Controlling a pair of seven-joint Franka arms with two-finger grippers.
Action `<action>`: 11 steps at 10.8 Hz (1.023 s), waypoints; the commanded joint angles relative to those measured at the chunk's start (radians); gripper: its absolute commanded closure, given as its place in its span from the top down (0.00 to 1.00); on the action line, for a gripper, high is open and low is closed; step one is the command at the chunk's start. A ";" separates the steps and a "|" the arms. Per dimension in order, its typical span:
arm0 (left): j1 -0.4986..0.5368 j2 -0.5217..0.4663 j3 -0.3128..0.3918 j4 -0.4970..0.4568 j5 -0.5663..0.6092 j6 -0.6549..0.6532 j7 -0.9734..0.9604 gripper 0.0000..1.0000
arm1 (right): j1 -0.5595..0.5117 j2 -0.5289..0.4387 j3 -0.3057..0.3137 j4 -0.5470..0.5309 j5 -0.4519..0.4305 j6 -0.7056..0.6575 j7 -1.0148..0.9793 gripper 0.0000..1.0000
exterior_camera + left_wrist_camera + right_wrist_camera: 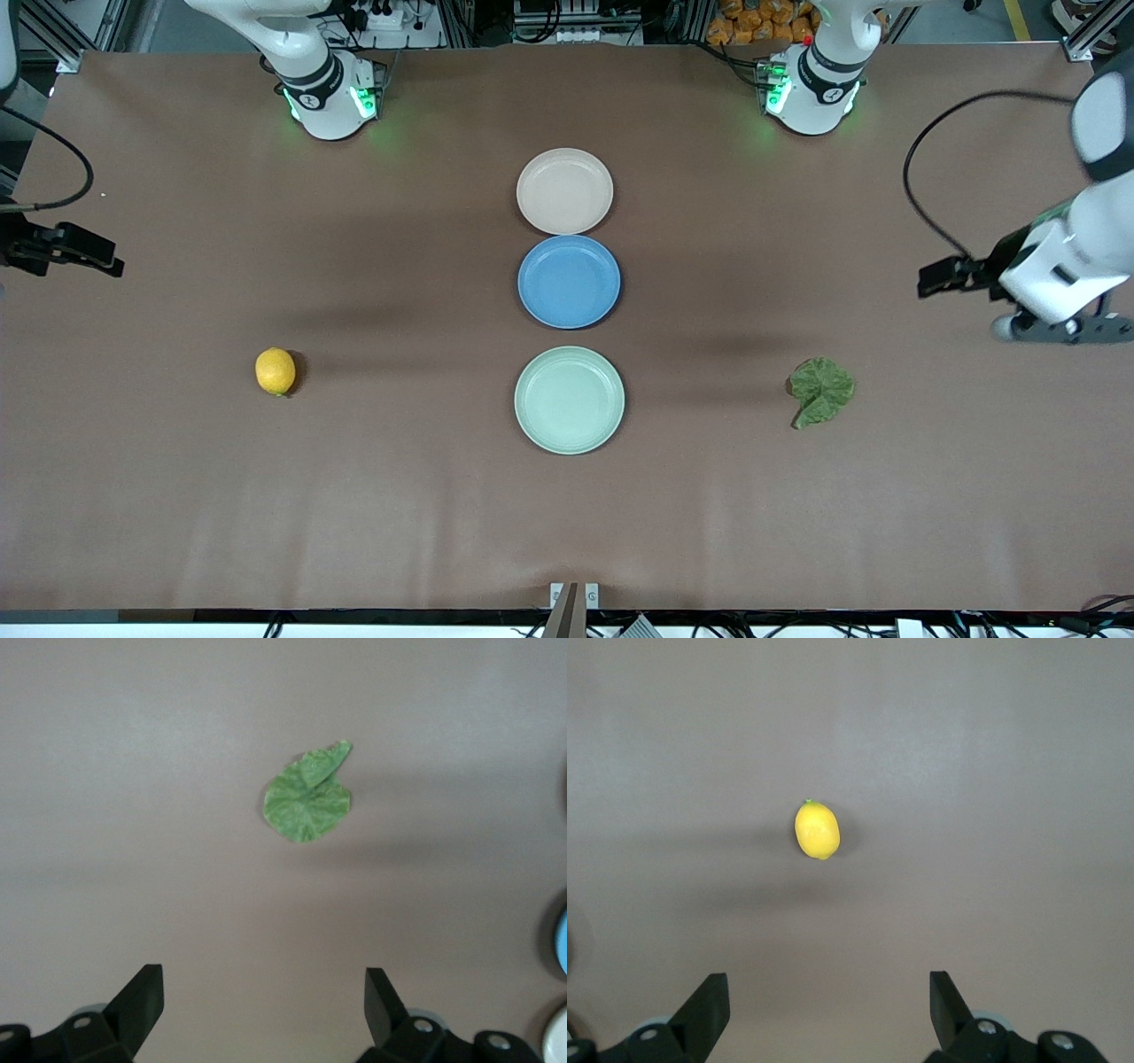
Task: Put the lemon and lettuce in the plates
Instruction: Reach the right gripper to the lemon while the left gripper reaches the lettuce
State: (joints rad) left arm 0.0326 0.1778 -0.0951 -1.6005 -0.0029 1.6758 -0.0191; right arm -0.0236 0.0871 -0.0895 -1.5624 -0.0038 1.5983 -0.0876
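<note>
The yellow lemon (275, 370) lies on the table toward the right arm's end, and shows in the right wrist view (818, 830). The green lettuce leaf (821, 391) lies flat toward the left arm's end, and shows in the left wrist view (308, 798). The beige-pink plate (564, 190) and the mint green plate (569, 400) sit empty along the table's middle. My left gripper (264, 979) is open and empty, above the table near the lettuce. My right gripper (829, 985) is open and empty, above the table near the lemon.
An empty blue plate (569, 281) sits between the two pale plates; its rim shows in the left wrist view (562, 943). The left arm's hand (1059, 266) hangs at its end of the table. A black cable (921, 177) loops beside it.
</note>
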 commanded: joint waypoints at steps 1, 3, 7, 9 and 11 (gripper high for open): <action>0.009 0.029 -0.006 -0.142 0.018 0.189 -0.019 1.00 | -0.015 0.058 0.011 -0.016 0.001 0.002 -0.015 1.00; 0.009 0.084 -0.008 -0.145 0.018 0.238 -0.019 1.00 | -0.016 0.132 0.013 -0.016 0.002 0.012 -0.065 1.00; -0.011 0.198 -0.018 -0.144 0.018 0.399 -0.019 1.00 | -0.027 0.178 0.013 -0.161 0.050 0.204 -0.110 1.00; -0.026 0.251 -0.017 -0.144 0.018 0.473 -0.019 1.00 | -0.019 0.184 0.014 -0.235 0.054 0.309 -0.097 1.00; -0.026 0.305 -0.018 -0.144 0.018 0.553 -0.019 1.00 | -0.021 0.227 0.014 -0.275 0.097 0.379 -0.098 1.00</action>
State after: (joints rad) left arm 0.0088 0.4290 -0.1106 -1.7542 -0.0027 2.1560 -0.0191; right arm -0.0349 0.2935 -0.0835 -1.7786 0.0425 1.9029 -0.1813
